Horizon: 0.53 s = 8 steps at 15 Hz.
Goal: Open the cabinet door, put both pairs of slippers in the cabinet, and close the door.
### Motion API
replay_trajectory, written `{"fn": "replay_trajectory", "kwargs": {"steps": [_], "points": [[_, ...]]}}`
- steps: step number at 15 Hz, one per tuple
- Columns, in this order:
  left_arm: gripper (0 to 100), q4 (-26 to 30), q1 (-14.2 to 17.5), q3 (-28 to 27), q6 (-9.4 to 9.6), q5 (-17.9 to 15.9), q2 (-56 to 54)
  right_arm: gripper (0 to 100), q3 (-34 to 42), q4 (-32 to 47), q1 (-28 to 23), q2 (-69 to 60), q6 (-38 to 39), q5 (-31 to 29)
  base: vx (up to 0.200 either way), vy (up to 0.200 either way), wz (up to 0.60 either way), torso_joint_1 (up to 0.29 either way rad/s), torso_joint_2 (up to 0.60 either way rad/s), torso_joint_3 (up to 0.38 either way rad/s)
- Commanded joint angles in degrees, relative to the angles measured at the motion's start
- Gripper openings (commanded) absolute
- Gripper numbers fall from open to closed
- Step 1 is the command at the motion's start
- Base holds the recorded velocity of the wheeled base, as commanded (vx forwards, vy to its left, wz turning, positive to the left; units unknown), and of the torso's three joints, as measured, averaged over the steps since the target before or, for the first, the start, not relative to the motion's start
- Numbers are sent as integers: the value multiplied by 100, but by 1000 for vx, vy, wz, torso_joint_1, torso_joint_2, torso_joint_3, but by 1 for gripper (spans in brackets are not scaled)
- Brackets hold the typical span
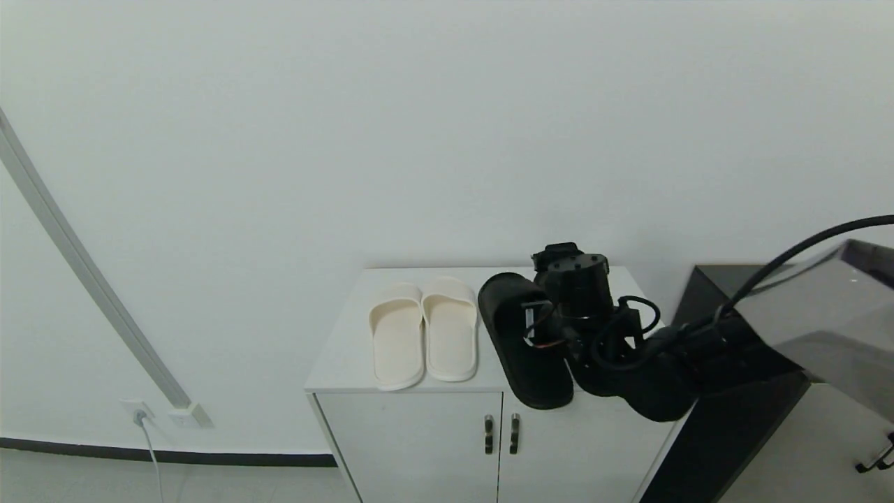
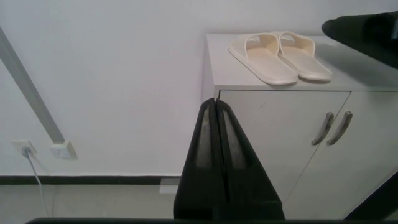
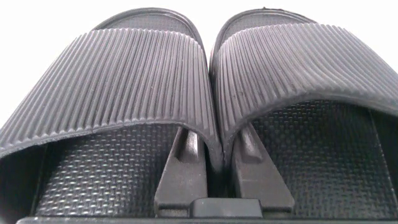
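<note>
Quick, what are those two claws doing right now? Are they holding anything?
Left gripper: closed, holding nothing.
Right gripper: closed on the black slippers, one finger under each strap, pinching the inner strap edges together.

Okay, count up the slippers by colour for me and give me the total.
Cream slippers: 2
Black slippers: 2
Total: 4 slippers
</note>
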Motion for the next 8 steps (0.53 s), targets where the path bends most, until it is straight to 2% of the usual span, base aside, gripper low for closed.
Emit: {"fn": "replay_trajectory", "kwargs": {"steps": [1, 3, 5, 7, 8], "points": [[0, 1, 1, 1, -1, 2, -1, 0, 1640, -581, 225, -1652, -321, 1074, 0, 0, 0, 0, 0, 0], [0, 1, -8, 1, -1, 2, -1, 0, 2370, -590, 225, -2373, -392, 2040, 0, 0, 0, 0, 0, 0], [0, 1, -8, 1, 8, 2, -1, 0, 2897, -563, 225, -2857, -409, 2717, 0, 0, 0, 0, 0, 0], [0, 1, -8, 1, -1, 2, -1, 0, 3231, -519, 269, -3138, -444, 3174, 0, 0, 0, 0, 0, 0], [0, 1, 1, 1, -1, 2, -1, 0, 3345, -528, 295, -3182, -453, 3192, 0, 0, 0, 0, 0, 0]]}}
